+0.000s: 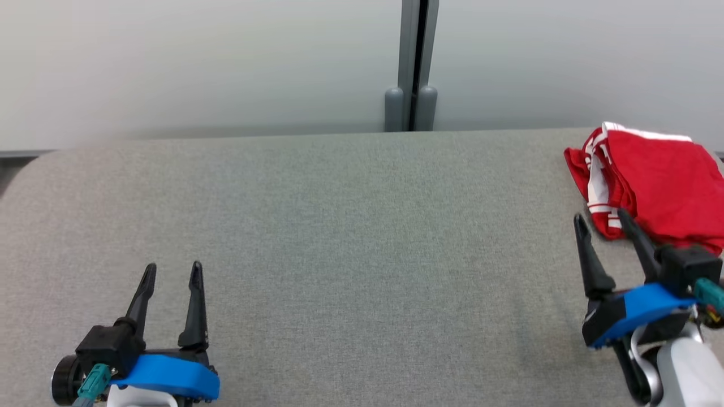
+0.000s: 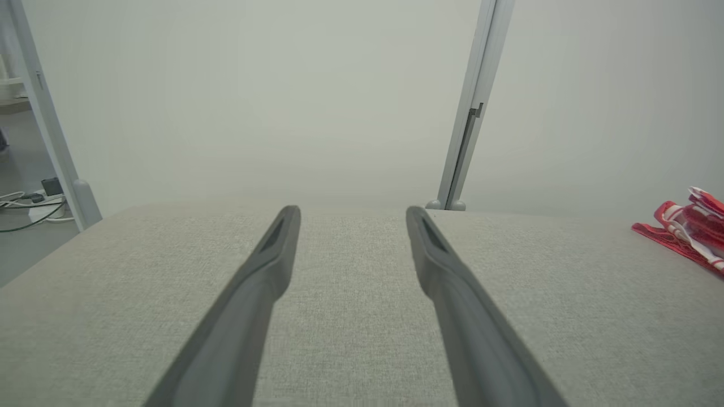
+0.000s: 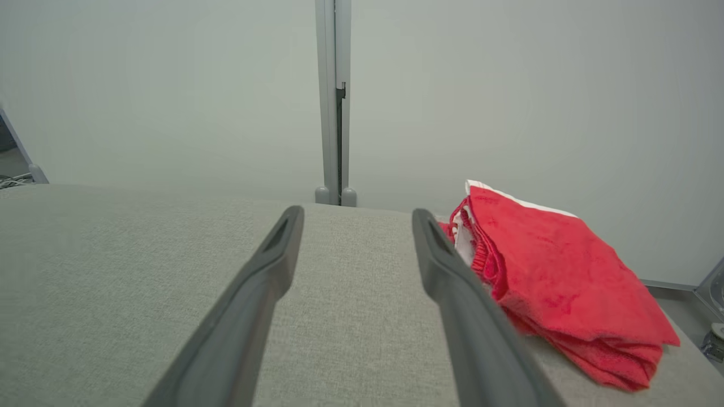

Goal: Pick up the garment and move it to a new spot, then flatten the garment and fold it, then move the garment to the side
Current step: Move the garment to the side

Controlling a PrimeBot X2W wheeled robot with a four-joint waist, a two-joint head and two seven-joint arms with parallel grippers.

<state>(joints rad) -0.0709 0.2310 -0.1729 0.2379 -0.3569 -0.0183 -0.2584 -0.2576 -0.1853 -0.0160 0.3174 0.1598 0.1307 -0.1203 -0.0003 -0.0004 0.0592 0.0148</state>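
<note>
1. Garment (image 1: 656,181): red with white trim, folded into a compact stack at the far right edge of the grey worktop (image 1: 362,237), apparently set aside there to leave the centre free.
2. Right end effector (image 1: 599,216): fingers spread, empty, just beside the stack's near side.
3. Left end effector (image 1: 172,271): fingers spread, empty, near the front left edge, well apart from the garment.

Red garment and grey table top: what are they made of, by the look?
Red garment: soft matte cloth, probably knit; nubby surface, ribbed white-striped trim. Table top: grey woven fabric covering, matte; fine weave shows, rounded corner hints at padding.
</note>
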